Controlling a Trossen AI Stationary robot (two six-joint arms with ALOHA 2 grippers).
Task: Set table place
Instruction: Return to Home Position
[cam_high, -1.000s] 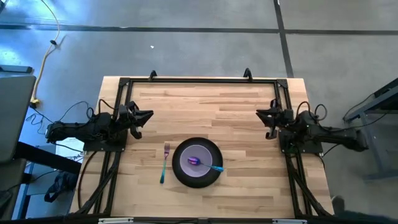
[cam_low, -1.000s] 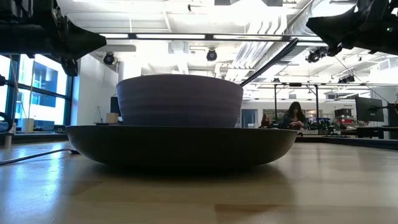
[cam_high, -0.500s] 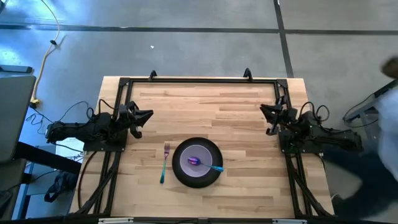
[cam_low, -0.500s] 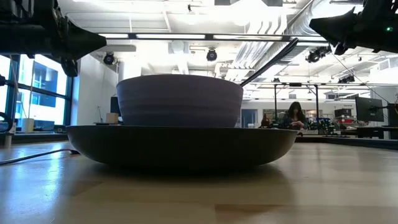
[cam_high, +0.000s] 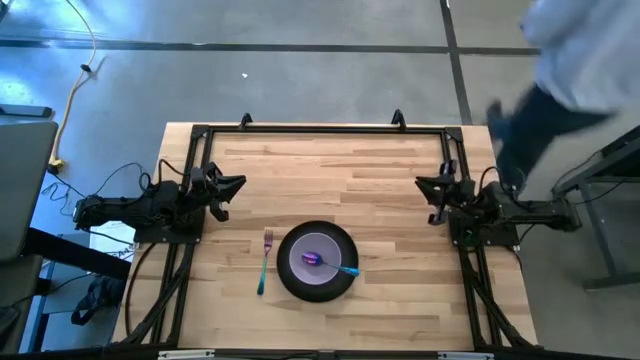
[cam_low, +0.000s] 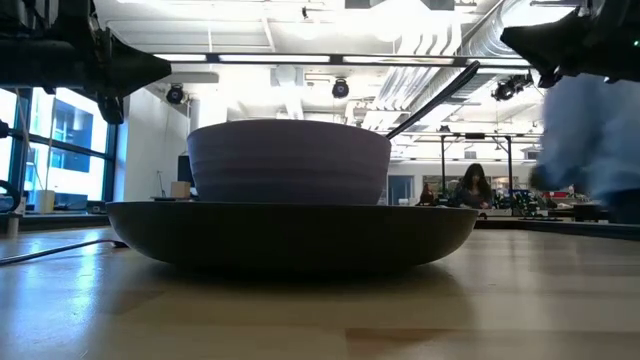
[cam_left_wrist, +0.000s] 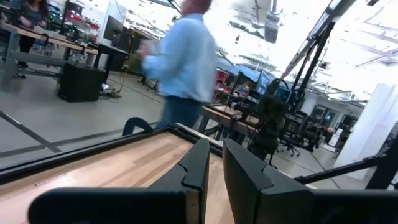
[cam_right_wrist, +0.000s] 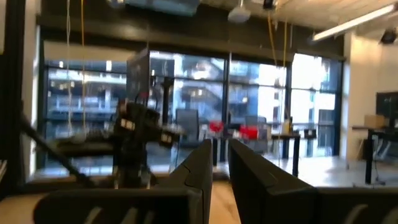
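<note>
The round black plate (cam_high: 318, 288) lies on the table (cam_high: 330, 170) near its near edge. The lavender bowl (cam_high: 313, 260) stands in the plate. The purple-and-teal spoon (cam_high: 343, 268) lies with its head in the bowl and its teal handle over the rim, pointing right. The fork (cam_high: 265, 262) lies on the wood just left of the plate. My left gripper (cam_high: 240, 185) waits by the left edge and my right gripper (cam_high: 418, 185) by the right edge. Both are raised, shut and holding nothing. In the low view the plate (cam_low: 290, 235), the bowl (cam_low: 288, 162) and the spoon handle (cam_low: 430, 95) show.
A person (cam_high: 560, 60) walks on the floor by the table's far right corner and also shows in the low view (cam_low: 590, 150). The black rail frame (cam_high: 320, 129) edges the table. Bare wood lies between the grippers and beyond the plate.
A person has come in from the right and walked along the table's right side to its far right corner. My right arm has swung slightly at its rear, and its gripper has stayed in about the same place. The plate, bowl, spoon and fork have not moved.
</note>
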